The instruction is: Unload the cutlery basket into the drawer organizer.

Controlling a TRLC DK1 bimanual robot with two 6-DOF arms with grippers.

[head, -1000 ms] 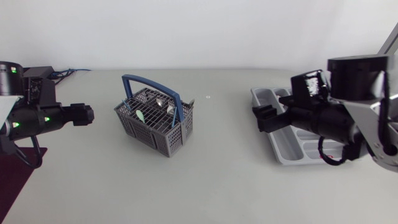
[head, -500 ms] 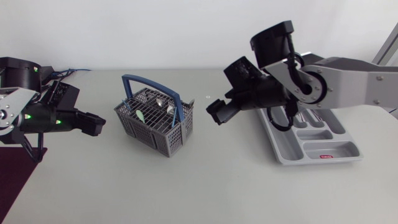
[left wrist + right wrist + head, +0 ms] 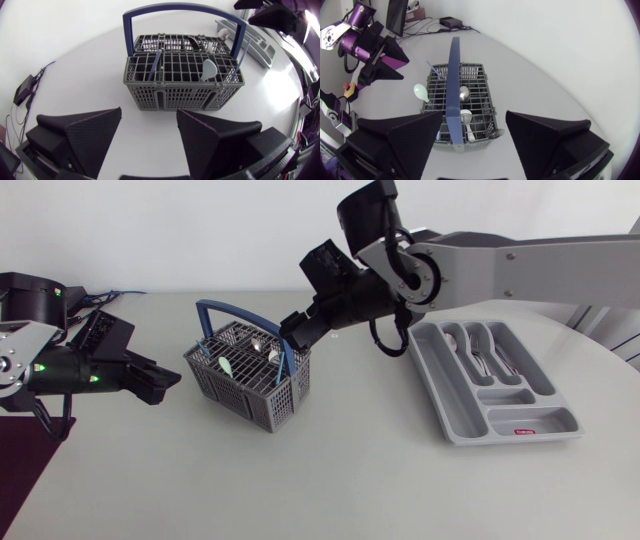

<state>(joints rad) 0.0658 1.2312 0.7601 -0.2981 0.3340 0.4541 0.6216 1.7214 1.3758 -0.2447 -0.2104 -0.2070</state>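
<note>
Right pincer (image 3: 295, 333) has swung across to the grey lattice basket (image 3: 250, 380), fingers spread.
Spoons (image 3: 208, 68) stand inside; moulded organizer (image 3: 462, 418) holds metal cutlery (image 3: 480, 350); left pincer (image 3: 165, 383) gapes too.

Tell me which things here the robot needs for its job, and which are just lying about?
For the job:
- cutlery basket, with a pale spoon among its load
- drawer organizer, silver cutlery already in it
- left gripper and right gripper, both open

Lying about:
- small black box and its cables at the table's far corner
</note>
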